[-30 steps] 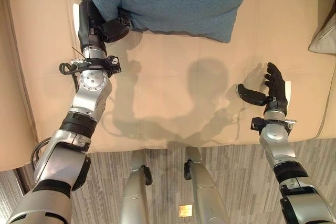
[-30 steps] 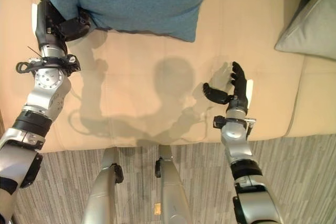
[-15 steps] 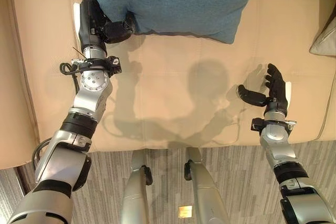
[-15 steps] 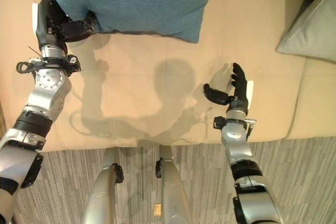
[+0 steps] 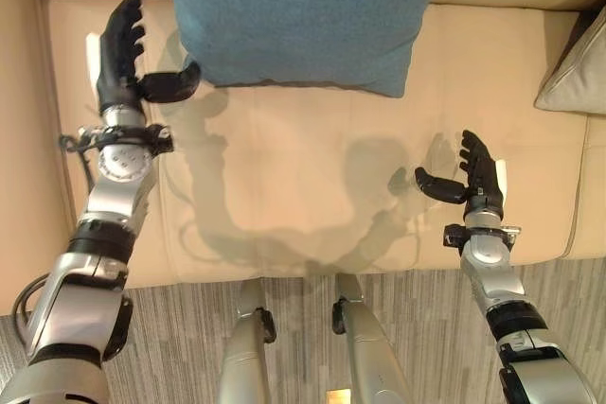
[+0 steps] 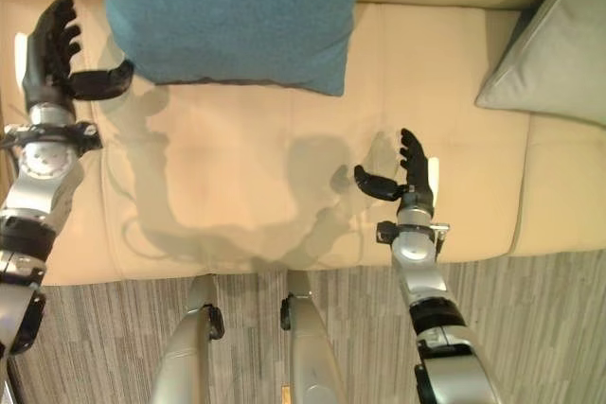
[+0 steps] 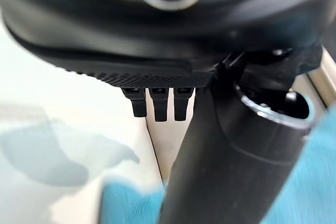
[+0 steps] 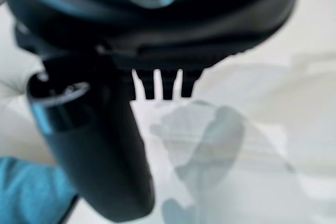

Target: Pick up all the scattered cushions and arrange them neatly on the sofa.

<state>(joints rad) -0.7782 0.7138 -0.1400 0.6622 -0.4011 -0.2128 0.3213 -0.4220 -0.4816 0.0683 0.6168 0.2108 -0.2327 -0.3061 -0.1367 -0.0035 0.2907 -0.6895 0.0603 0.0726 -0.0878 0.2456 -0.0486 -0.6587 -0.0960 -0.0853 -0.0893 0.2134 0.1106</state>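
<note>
A blue cushion point(image 5: 303, 11) leans against the back of the beige sofa point(image 5: 303, 177), its lower edge on the seat. My left hand point(image 5: 123, 49) hovers open beside the cushion's lower left corner, thumb pointing toward it, holding nothing. A patch of the blue cushion point(image 7: 304, 182) shows past the thumb in the left wrist view. Lower on the right, my right hand point(image 5: 478, 182) is open over the bare seat near its front edge. A grey cushion point(image 6: 554, 44) rests at the sofa's right end.
The sofa's left armrest point(image 5: 19, 139) rises beside my left arm. Grey wood-look floor point(image 5: 426, 347) runs along the sofa's front edge. Bare seat lies between the two hands.
My left hand has let go of the blue cushion's corner, opened and drawn away to the left. The cushion now stands on its own. The camera has shifted a little.
</note>
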